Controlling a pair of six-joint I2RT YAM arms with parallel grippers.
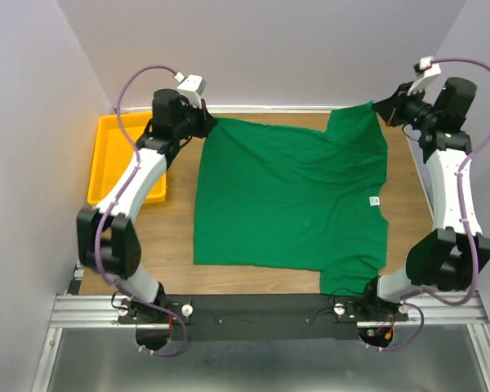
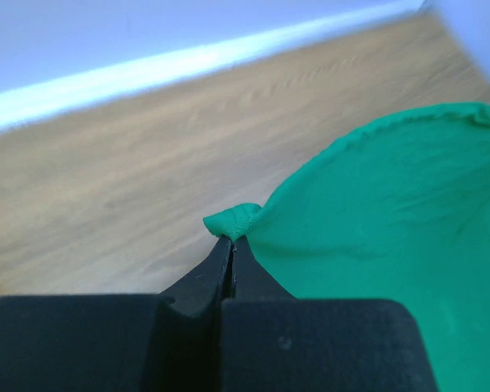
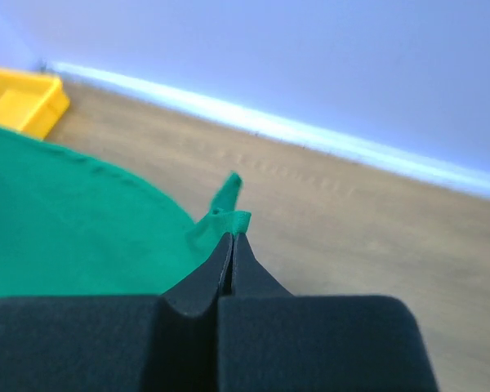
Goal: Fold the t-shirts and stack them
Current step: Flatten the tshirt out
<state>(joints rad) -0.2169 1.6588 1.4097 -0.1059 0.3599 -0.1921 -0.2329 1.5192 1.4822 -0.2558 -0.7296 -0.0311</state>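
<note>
A green t-shirt [image 1: 290, 196] is held up spread above the wooden table, neck tag [image 1: 374, 199] toward the right. My left gripper [image 1: 209, 124] is shut on the shirt's far left corner; in the left wrist view the pinched hem [image 2: 233, 220] bunches at my fingertips [image 2: 231, 245]. My right gripper [image 1: 385, 114] is shut on the far right sleeve corner; in the right wrist view the hem [image 3: 231, 219] sticks out above my closed fingertips [image 3: 231, 241]. Both held corners are up in the air, well above the table, and the shirt looks stretched between them.
A yellow plastic tray [image 1: 110, 163] stands at the far left of the table, partly under my left arm; it also shows in the right wrist view [image 3: 20, 100]. The back wall and a white baseboard [image 1: 269, 108] run just behind the grippers. Side walls close in left and right.
</note>
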